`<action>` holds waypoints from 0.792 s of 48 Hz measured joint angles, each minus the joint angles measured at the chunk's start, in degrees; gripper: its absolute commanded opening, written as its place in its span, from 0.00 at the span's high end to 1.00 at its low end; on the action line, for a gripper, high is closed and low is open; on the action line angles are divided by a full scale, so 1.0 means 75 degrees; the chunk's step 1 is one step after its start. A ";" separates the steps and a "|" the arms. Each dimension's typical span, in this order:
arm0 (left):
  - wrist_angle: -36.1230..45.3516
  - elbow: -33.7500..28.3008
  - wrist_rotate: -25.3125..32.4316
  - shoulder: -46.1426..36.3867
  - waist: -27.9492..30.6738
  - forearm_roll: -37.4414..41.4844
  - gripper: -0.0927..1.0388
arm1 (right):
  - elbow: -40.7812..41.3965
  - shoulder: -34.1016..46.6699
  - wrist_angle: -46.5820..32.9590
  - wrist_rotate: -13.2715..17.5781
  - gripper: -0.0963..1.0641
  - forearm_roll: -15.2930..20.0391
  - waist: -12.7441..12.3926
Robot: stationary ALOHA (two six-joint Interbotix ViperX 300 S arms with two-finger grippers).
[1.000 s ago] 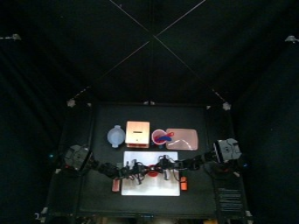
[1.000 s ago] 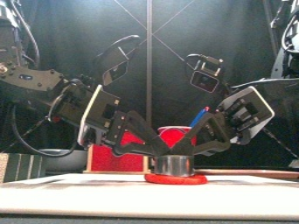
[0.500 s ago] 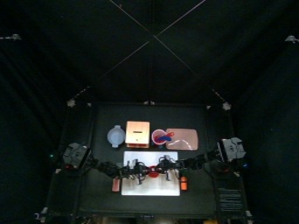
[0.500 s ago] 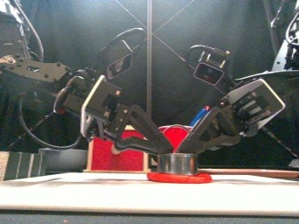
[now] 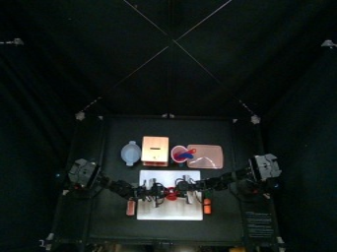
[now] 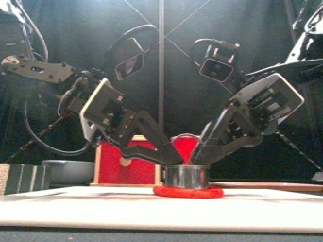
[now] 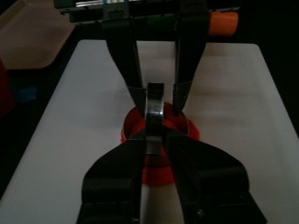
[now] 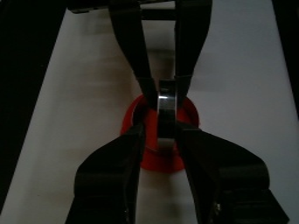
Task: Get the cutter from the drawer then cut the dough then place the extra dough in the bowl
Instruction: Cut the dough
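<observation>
Cutter (image 6: pixel 186 176) upright on the dough (image 6: pixel 190 192): a short metal ring set on a flat red disc, with the disc's edge showing on both sides of its foot. Both near the middle of the board (image 5: pixel 188 178), white, lying across the front half of the table (image 5: pixel 231 133). Reached from 2 sides: left gripper (image 6: pixel 161 168) slanting down from the left onto one side of its strap handle, right gripper (image 6: pixel 211 167) slanting down from the right onto the opposite side, the 2 forming a V over the ring. In each wrist view, own 2 jaws on either side of the thin metal strap, the other gripper's jaws meeting them tip to tip across the ring, red dough showing beneath. Behind the board, in 1 row toward the back: bowl (image 5: pixel 130 152) at the left, blue-grey. Box (image 5: pixel 156 150) just beside it, pale wood, red drawer front turned forward and visible behind the left gripper in the front view. Tray (image 5: pixel 215 156) at the right, pink, with a red cup (image 5: pixel 182 154) at its left end. All 3 well apart from the dough.
</observation>
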 measured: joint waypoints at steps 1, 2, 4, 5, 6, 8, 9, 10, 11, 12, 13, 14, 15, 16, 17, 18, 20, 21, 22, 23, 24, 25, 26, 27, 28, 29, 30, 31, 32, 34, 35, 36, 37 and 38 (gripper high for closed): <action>0.0000 -0.0023 -0.0012 0.0012 0.0000 0.0047 0.24 | -0.0012 0.0000 0.0023 0.0000 0.27 -0.0012 -0.0012; 0.0000 -0.0035 -0.0012 0.0000 0.0000 0.0070 0.22 | -0.0035 0.0000 0.0047 0.0012 0.27 -0.0012 -0.0023; 0.0000 -0.0059 0.0000 0.0012 0.0012 0.0094 0.18 | -0.0059 0.0000 0.0082 0.0035 0.27 -0.0023 -0.0023; 0.0000 -0.0059 0.0000 0.0012 0.0023 0.0094 0.17 | -0.0059 0.0000 0.0094 0.0035 0.27 -0.0023 -0.0023; 0.0000 -0.0059 0.0000 0.0000 0.0023 0.0105 0.16 | -0.0070 0.0000 0.0105 0.0035 0.27 -0.0035 -0.0023; -0.0012 -0.0070 -0.0012 -0.0012 0.0035 0.0129 0.14 | -0.0094 0.0000 0.0152 0.0035 0.27 -0.0047 -0.0035; -0.0012 -0.0070 0.0000 -0.0035 0.0035 0.0129 0.14 | -0.0105 -0.0012 0.0164 0.0047 0.27 -0.0047 -0.0047; -0.0023 -0.0070 0.0000 -0.0059 0.0035 0.0129 0.13 | -0.0129 -0.0023 0.0176 0.0047 0.27 -0.0047 -0.0047; -0.0023 -0.0070 0.0000 -0.0082 0.0035 0.0129 0.13 | -0.0141 -0.0023 0.0199 0.0035 0.27 -0.0047 -0.0047; -0.0023 -0.0070 0.0000 -0.0129 0.0047 0.0129 0.13 | -0.0141 -0.0023 0.0211 0.0035 0.27 -0.0047 -0.0047; -0.0023 -0.0070 -0.0012 -0.0164 0.0047 0.0129 0.13 | -0.0152 -0.0035 0.0234 0.0035 0.27 -0.0059 -0.0047; -0.0035 -0.0070 0.0000 -0.0199 0.0047 0.0129 0.13 | -0.0164 -0.0047 0.0258 0.0035 0.27 -0.0059 -0.0059; -0.0035 -0.0070 0.0000 -0.0234 0.0047 0.0129 0.13 | -0.0176 -0.0059 0.0281 0.0035 0.27 -0.0059 -0.0070; -0.0035 -0.0070 0.0012 -0.0281 0.0047 0.0129 0.13 | -0.0176 -0.0070 0.0305 0.0035 0.27 -0.0047 -0.0082; -0.0035 -0.0070 0.0000 -0.0340 0.0059 0.0129 0.13 | -0.0188 -0.0094 0.0352 0.0035 0.27 -0.0047 -0.0082; -0.0023 -0.0047 0.0012 -0.0387 0.0059 0.0129 0.13 | -0.0199 -0.0117 0.0387 0.0035 0.27 -0.0059 -0.0105; -0.0035 -0.0023 0.0012 -0.0492 0.0059 0.0141 0.13 | -0.0223 -0.0129 0.0434 0.0047 0.27 -0.0047 -0.0117; -0.0035 0.0000 0.0012 -0.0539 0.0059 0.0141 0.13 | -0.0234 -0.0141 0.0480 0.0035 0.27 -0.0047 -0.0117; -0.0035 0.0023 0.0012 -0.0586 0.0059 0.0141 0.13 | -0.0246 -0.0141 0.0504 0.0047 0.27 -0.0059 -0.0129; -0.0035 0.0047 0.0012 -0.0645 0.0059 0.0152 0.13 | -0.0258 -0.0152 0.0551 0.0035 0.27 -0.0047 -0.0141; -0.0035 0.0082 0.0023 -0.0691 0.0047 0.0152 0.13 | -0.0270 -0.0152 0.0598 0.0035 0.27 -0.0035 -0.0152; -0.0035 0.0117 0.0023 -0.0727 0.0059 0.0152 0.13 | -0.0281 -0.0164 0.0645 0.0047 0.27 -0.0035 -0.0152; -0.0035 0.0152 0.0012 -0.0785 0.0047 0.0164 0.13 | -0.0305 -0.0164 0.0691 0.0047 0.27 -0.0035 -0.0164; -0.0035 0.0199 0.0023 -0.0844 0.0035 0.0176 0.13 | -0.0316 -0.0176 0.0762 0.0035 0.27 -0.0035 -0.0164; -0.0035 0.0258 0.0047 -0.0902 0.0035 0.0187 0.13 | -0.0363 -0.0176 0.0832 0.0035 0.27 -0.0035 -0.0164; -0.0035 0.0316 0.0047 -0.0961 0.0023 0.0211 0.13 | -0.0387 -0.0187 0.0891 0.0035 0.27 -0.0035 -0.0176; -0.0035 0.0375 0.0047 -0.1020 0.0023 0.0234 0.13 | -0.0422 -0.0199 0.0973 0.0047 0.27 -0.0035 -0.0176; -0.0035 0.0422 0.0047 -0.1078 0.0023 0.0258 0.14 | -0.0457 -0.0211 0.1055 0.0035 0.27 -0.0035 -0.0188; -0.0035 0.0480 0.0059 -0.1125 0.0012 0.0270 0.14 | -0.0492 -0.0223 0.1148 0.0035 0.27 -0.0035 -0.0188; -0.0035 0.0551 0.0082 -0.1207 -0.0023 0.0293 0.14 | -0.0563 -0.0246 0.1289 0.0047 0.27 -0.0035 -0.0199; -0.0035 0.0586 0.0082 -0.1230 -0.0047 0.0293 0.14 | -0.0598 -0.0258 0.1383 0.0035 0.27 -0.0035 -0.0199; -0.0035 0.0656 0.0070 -0.1266 -0.0070 0.0305 0.14 | -0.0633 -0.0270 0.1477 0.0047 0.27 -0.0035 -0.0211; -0.0035 0.0703 0.0070 -0.1277 -0.0070 0.0305 0.15 | -0.0691 -0.0293 0.1594 0.0047 0.27 -0.0035 -0.0223; -0.0035 0.0750 0.0070 -0.1277 -0.0082 0.0305 0.15 | -0.0727 -0.0293 0.1711 0.0035 0.27 -0.0035 -0.0234</action>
